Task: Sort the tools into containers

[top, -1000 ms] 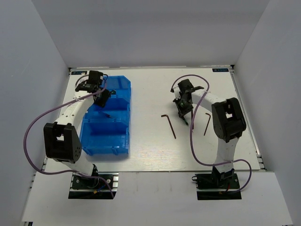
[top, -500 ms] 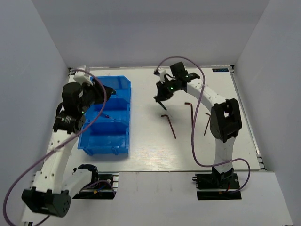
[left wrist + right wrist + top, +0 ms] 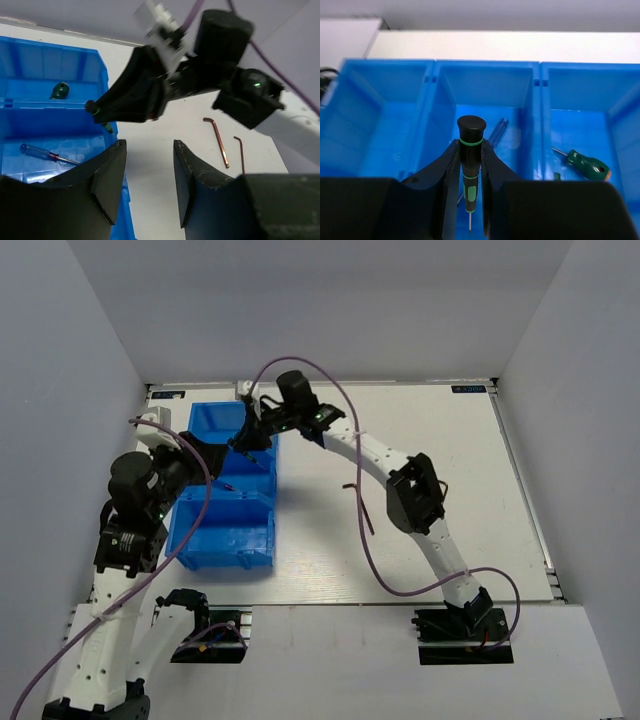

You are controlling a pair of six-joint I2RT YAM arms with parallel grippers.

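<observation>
1. White tabletop (image 3: 480,440): a slim black-capped dark-green screwdriver (image 3: 471,131) is clamped between the right gripper (image 3: 470,150) jaws, the middle translucent blue plastic bin (image 3: 485,80) lying beneath.
2. The left gripper (image 3: 149,150) is held apart, empty.

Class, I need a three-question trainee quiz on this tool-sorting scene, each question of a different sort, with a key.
1. True or false: the right pincer grips a slim dark screwdriver above the blue bins.
2. Which tools lie on the table, outside the bins? A) hex keys B) pliers C) a hammer
3. Fill in: the left pincer is ____, with nothing between its jaws.
Key: 1 true; 2 A; 3 open.
</observation>
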